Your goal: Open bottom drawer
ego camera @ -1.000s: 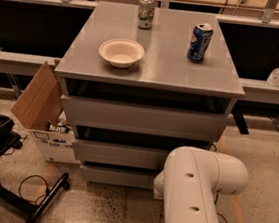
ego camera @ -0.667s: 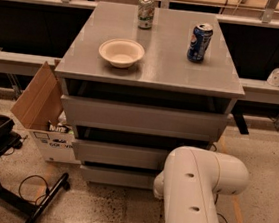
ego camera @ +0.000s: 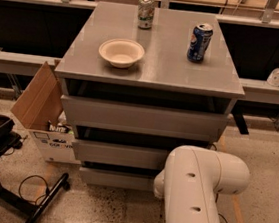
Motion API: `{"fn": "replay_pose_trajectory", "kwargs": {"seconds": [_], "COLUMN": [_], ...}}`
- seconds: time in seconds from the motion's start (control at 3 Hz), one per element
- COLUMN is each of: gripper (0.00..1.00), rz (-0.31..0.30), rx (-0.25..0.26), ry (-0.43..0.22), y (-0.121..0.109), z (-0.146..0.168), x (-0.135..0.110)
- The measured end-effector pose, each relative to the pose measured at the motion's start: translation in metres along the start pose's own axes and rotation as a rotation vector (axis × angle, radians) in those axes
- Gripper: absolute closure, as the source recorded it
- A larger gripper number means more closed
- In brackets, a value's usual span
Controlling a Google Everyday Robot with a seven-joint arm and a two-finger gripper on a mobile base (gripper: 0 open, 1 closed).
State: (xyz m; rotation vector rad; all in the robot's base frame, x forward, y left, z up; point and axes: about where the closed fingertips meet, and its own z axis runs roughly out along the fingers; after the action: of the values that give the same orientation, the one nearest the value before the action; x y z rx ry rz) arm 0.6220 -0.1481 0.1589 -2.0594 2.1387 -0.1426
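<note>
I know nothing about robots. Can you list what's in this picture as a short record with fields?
Cabinet: grey, three drawers
On top: white bowl, silver-green can at back, blue can at right
Arm: white, low before the cabinet's right side
Bottom drawer: no interior showing; right end behind the arm
Gripper: partly in view, the rest hidden past the arm
Floor left: open cardboard box

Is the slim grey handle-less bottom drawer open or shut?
Shut: the grey bottom drawer shows no interior. The gripper is partly seen, the rest behind the white arm.
</note>
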Motion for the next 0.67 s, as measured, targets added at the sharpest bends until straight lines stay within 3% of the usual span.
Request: {"fn": "replay_pose_trajectory", "kwargs": {"seconds": [0.67], "gripper": [1.00], "rz": [0.000], "rx": [0.000], "ry": [0.000], "y": [-0.0017], "z": [-0.0090], "x": [-0.0005]}}
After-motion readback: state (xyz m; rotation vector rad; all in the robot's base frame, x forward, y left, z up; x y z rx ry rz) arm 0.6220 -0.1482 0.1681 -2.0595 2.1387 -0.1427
